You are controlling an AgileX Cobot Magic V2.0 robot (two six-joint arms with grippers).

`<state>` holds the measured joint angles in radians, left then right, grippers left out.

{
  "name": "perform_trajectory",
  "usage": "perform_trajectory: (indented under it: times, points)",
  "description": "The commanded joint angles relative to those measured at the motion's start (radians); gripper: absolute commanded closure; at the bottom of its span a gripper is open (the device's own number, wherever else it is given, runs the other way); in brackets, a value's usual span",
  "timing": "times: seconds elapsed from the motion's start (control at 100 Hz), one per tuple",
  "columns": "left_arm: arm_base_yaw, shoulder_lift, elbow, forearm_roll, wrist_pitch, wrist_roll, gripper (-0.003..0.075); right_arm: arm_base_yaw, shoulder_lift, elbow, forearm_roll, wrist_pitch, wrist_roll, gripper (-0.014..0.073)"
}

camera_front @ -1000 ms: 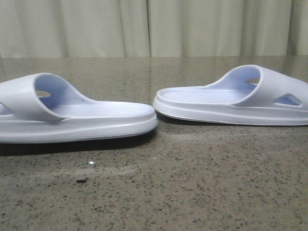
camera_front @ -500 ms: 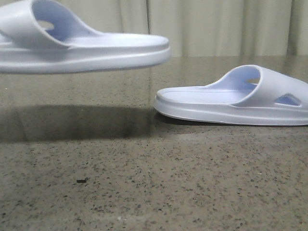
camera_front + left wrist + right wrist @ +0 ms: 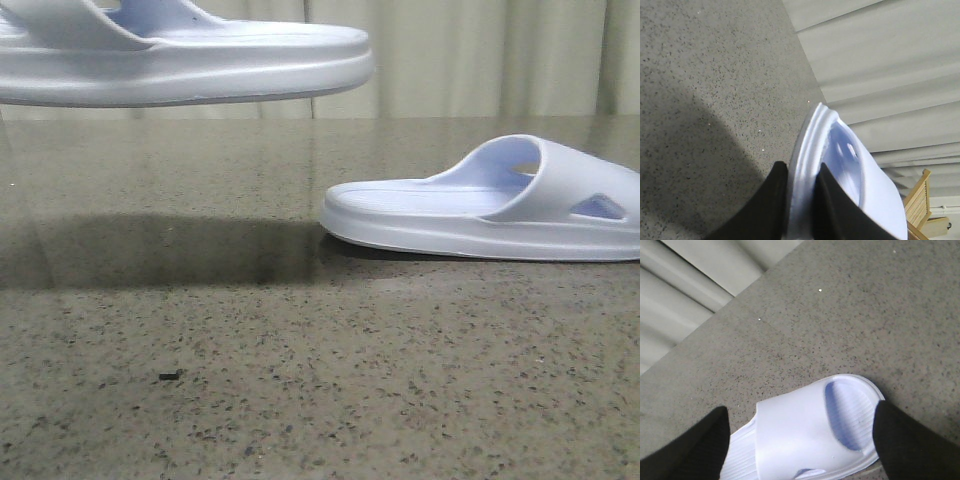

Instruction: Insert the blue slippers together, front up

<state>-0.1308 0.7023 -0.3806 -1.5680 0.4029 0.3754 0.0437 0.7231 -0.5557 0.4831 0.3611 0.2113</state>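
in the front view, the left slipper [image 3: 190,65] is hanging in the air well above the table [image 3: 300,400], its long axis running side to side and roughly level, heel end pointing toward the right slipper [image 3: 490,205], which is lying flat with its strap on the outer side. no claw is showing here.

in the left wrist view, the left claw [image 3: 800,200] is pinching the left slipper's sole edge between its dark fingers [image 3: 771,202], the shoe reaching straight out from the tips; it looks raised to give room for turning it front up.

in the right wrist view, the right claw [image 3: 800,440] is standing spread, the right slipper lying between its fingers, untouched, probably lining up a grasp.
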Motion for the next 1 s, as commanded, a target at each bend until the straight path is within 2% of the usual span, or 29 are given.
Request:
perform_trajectory:
  times: [0.0, 0.45, 0.99]
  points:
    - [-0.001, -0.004, -0.038, -0.033, 0.017, 0.002, 0.0704, -0.007, 0.019, -0.011, 0.022, -0.099, 0.050, 0.0078]
    - [-0.001, -0.004, -0.038, -0.022, 0.012, 0.003, 0.0704, -0.007, 0.180, -0.009, 0.050, -0.106, 0.052, 0.0078]
    - [-0.001, -0.004, -0.038, -0.022, 0.011, 0.003, 0.0704, -0.007, 0.340, -0.009, 0.158, -0.150, 0.052, 0.0078]
